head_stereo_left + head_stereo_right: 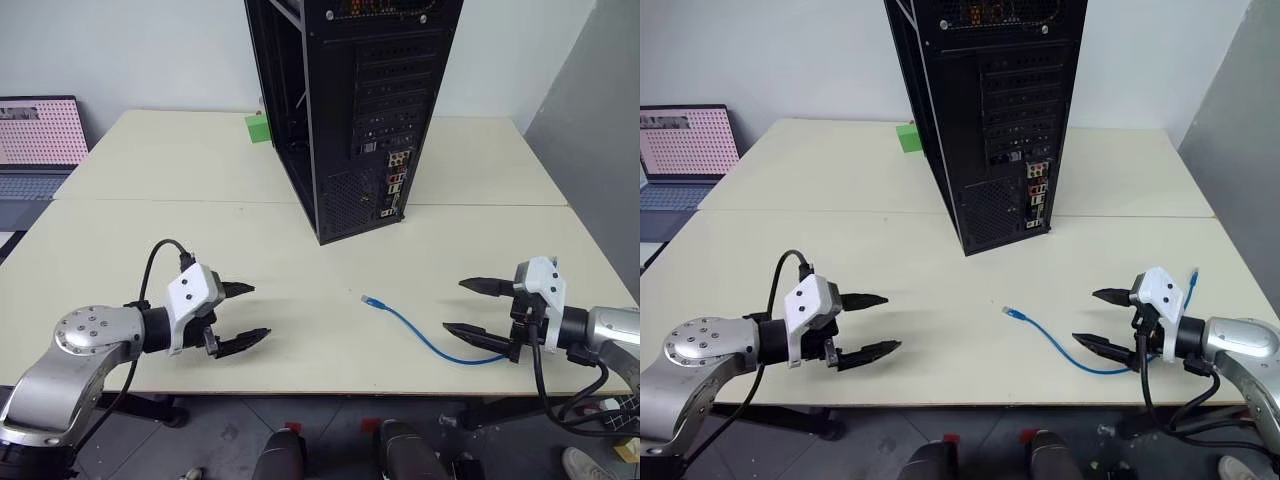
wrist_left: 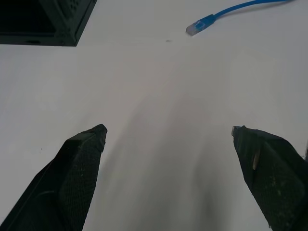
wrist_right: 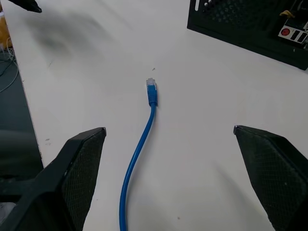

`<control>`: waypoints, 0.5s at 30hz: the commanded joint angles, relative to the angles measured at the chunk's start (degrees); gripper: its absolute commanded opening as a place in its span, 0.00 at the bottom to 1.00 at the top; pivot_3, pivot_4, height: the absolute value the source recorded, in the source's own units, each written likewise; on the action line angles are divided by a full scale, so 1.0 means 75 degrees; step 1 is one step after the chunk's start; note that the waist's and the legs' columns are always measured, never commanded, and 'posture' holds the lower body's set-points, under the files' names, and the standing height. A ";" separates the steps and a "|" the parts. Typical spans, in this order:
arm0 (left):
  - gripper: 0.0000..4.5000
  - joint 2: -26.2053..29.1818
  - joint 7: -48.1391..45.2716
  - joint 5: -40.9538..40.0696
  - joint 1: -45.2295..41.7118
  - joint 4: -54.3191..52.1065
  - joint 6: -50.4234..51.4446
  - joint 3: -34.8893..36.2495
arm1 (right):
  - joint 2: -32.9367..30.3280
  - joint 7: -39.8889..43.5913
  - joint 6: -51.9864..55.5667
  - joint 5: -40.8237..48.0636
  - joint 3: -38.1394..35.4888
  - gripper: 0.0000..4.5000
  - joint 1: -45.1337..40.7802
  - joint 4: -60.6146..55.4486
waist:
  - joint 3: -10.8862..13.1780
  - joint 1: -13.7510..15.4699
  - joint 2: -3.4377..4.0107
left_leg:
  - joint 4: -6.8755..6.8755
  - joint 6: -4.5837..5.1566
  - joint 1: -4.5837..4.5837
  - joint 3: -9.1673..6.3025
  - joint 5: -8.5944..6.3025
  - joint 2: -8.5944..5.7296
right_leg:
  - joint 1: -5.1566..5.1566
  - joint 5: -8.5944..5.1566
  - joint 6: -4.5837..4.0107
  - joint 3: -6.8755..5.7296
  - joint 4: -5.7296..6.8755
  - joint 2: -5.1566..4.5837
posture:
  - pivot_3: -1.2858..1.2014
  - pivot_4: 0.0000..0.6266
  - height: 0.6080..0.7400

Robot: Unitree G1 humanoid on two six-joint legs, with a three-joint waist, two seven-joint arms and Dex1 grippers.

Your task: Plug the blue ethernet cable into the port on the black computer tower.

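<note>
On the pale table (image 1: 150, 200), the left gripper (image 1: 243, 315) hovers with its jaws spread and empty. Further right, the blue cable (image 1: 420, 335) lies flat in front of the black tower (image 1: 350, 110), its plug (image 1: 371, 299) loose and pointing left, well apart from the port cluster (image 1: 394, 190). The right gripper (image 1: 470, 306) hangs over the cable's near stretch, jaws spread, holding nothing. Best approach, I judge: pinch just behind the plug with the right gripper, keeping the plug straight for insertion.
</note>
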 commanded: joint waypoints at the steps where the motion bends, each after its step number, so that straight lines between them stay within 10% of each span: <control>1: 0.99 0.0050 -0.0049 -0.0097 0.0031 -0.0253 -0.0099 0.0159 | -0.0024 0.0036 0.0000 0.0070 -0.0149 1.00 -0.0026 -0.0333 | 0.0000 0.0000 0.0000 | 0.0000 0.0000 0.0000 0.0000 0.0000 0.0000 | 0.0000 0.0000 0.0000 0.0000 0.0000 0.0000 | 0.52 0.24 1.00; 15: 0.99 0.0156 -0.0097 0.0291 0.0248 -0.0230 -0.0350 -0.0082 | 0.0224 -0.0176 0.0044 -0.0151 0.0385 1.00 -0.0381 -0.0380 | 0.0000 0.0001 -0.0001 | 0.0000 0.0000 0.0001 0.0001 0.0000 0.0001 | -0.0001 0.0000 0.0000 0.0000 0.0000 0.0000 | 0.52 0.24 1.00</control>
